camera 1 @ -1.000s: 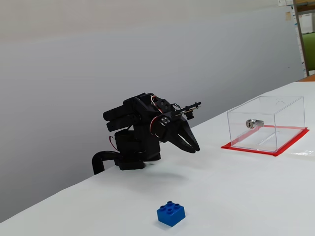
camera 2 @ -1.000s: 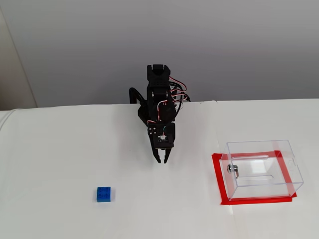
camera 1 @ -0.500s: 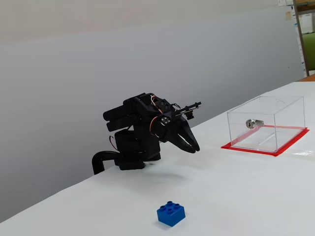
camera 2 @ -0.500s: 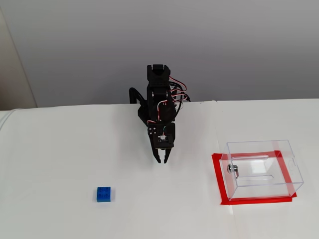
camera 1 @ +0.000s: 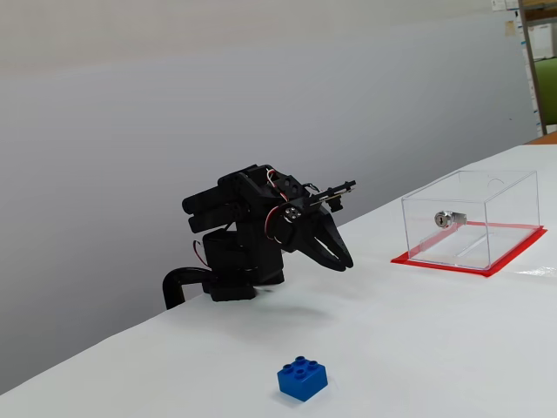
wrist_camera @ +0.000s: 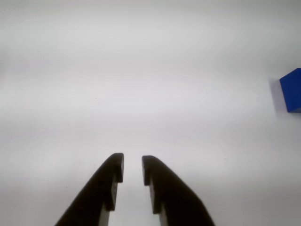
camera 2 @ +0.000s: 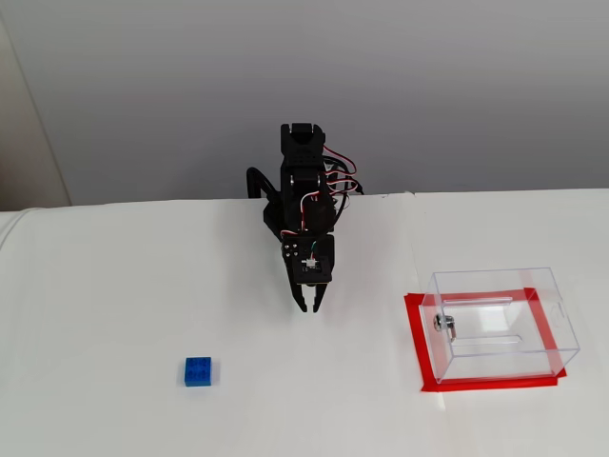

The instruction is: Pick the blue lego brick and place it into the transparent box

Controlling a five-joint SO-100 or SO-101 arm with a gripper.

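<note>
On table point(camera 2: 114, 305), blue lego brick point(camera 2: 198, 371) well apart from gripper point(camera 2: 309, 308)

Black plastic arm point(camera 1: 248, 235) w/ red-white wires (silver screws, prob.), tapered black pincer point(camera 2: 309, 307).

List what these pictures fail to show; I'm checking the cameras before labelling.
- Brick: in the wrist view the right edge cuts it, studs unseen.
- Box: outside the wrist view; whether its top is open is unclear in both fixed views, clear walls.
- Lock: too small for detail.
- Pincer: only the fingertips show in the wrist view.
</note>
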